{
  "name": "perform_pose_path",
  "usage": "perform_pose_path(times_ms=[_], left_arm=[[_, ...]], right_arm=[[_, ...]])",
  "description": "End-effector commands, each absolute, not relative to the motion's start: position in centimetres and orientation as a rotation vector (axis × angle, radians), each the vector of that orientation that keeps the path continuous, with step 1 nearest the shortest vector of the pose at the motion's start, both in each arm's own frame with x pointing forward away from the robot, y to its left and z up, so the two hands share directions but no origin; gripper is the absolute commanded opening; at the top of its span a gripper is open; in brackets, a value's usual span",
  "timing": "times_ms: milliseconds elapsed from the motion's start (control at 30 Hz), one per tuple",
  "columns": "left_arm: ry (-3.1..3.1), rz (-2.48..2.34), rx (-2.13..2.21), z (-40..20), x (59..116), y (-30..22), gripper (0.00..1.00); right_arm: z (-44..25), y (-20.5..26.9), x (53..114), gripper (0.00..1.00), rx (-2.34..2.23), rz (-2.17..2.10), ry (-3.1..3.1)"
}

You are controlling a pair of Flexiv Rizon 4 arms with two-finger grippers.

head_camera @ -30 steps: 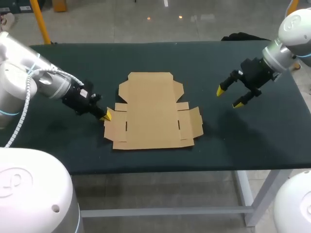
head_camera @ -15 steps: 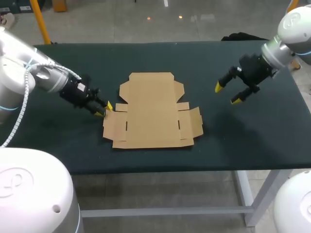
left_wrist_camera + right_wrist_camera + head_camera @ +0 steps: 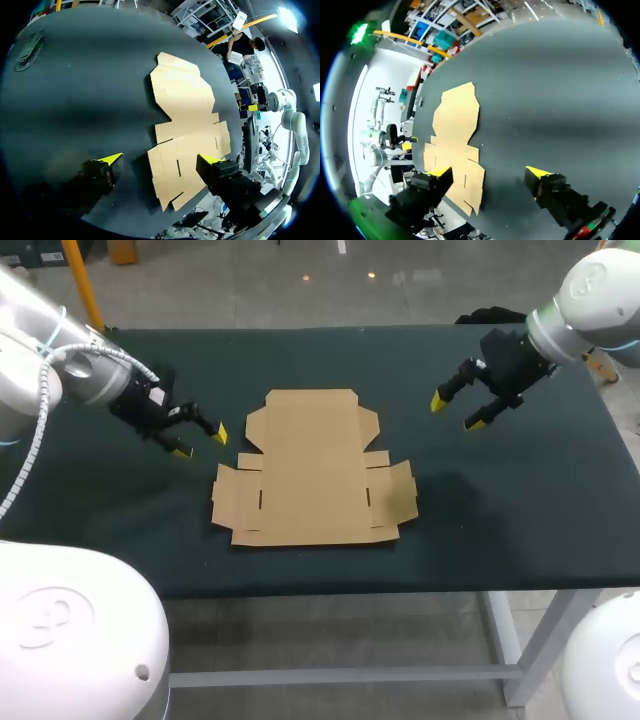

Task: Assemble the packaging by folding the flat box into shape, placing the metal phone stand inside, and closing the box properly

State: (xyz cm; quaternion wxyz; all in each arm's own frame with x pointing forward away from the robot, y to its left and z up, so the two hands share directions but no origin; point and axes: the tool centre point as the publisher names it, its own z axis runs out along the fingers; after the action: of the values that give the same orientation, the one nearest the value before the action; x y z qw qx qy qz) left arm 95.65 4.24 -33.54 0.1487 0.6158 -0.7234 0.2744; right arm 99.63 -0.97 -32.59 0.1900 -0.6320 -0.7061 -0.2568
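Cardboard was all I had to show for the job. The flat box [image 3: 312, 468] lay unfolded in the middle of the table [image 3: 520, 510], with its broad flapped end nearest me and its narrower lid panel farther off. No panel stood up as a wall, so I judged the task barely begun, with the folding, loading and closing all left to do. The metal phone stand showed in my left wrist view, lying on the table away from the box.

Past the box's near flaps and off to its left, my left gripper [image 3: 198, 440] hung over bare table. Its jaws were spread and empty, near the cardboard but clear of it. Farther back, well apart from the box on its right, my right gripper [image 3: 457, 410] was also spread wide and held nothing.

The head view took in both arms at once. It also showed a shadow beside the right flap, which made me think that flap sat slightly lifted. The left wrist view showed the slits cut in the near flaps more plainly. The right wrist view showed the box from the opposite side, lying ahead of one finger.
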Motion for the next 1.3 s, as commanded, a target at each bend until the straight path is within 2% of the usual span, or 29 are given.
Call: perform_pose_path(times_ms=[33, 67, 100, 367, 833, 933, 1300], left_arm=[[-2.077, 0.758, 1.768, -33.5, 96.5, 4.5, 0.93], [-2.07, 0.764, 1.773, -33.5, 96.6, 4.6, 0.28], [-2.069, 0.764, 1.774, -33.6, 96.6, 4.7, 0.0], [-2.071, 0.745, 1.734, -33.6, 97.1, 5.2, 0.0], [-2.071, 0.745, 1.734, -33.6, 97.1, 5.2, 0.0], [-2.112, 0.737, 1.713, -34.0, 98.6, 4.0, 0.0], [-2.126, 0.767, 1.732, -35.1, 99.9, 3.2, 0.0]], right_arm=[[-32.7, -0.1, 100.8, 0.64, -1.759, -0.72, -1.993], [-32.7, 0.3, 101.0, 0.23, -1.744, -0.727, -1.999], [-32.7, 0.6, 101.0, 0.0, -1.733, -0.737, -2.017], [-33.6, 2.1, 100.4, 0.0, -1.624, -0.796, -2.089], [-33.6, 2.1, 100.4, 0.0, -1.624, -0.796, -2.089], [-33.6, 2.1, 100.4, 0.0, -1.624, -0.796, -2.089], [-37.1, 4.0, 102.3, 0.0, -1.593, -0.82, -2.085]])
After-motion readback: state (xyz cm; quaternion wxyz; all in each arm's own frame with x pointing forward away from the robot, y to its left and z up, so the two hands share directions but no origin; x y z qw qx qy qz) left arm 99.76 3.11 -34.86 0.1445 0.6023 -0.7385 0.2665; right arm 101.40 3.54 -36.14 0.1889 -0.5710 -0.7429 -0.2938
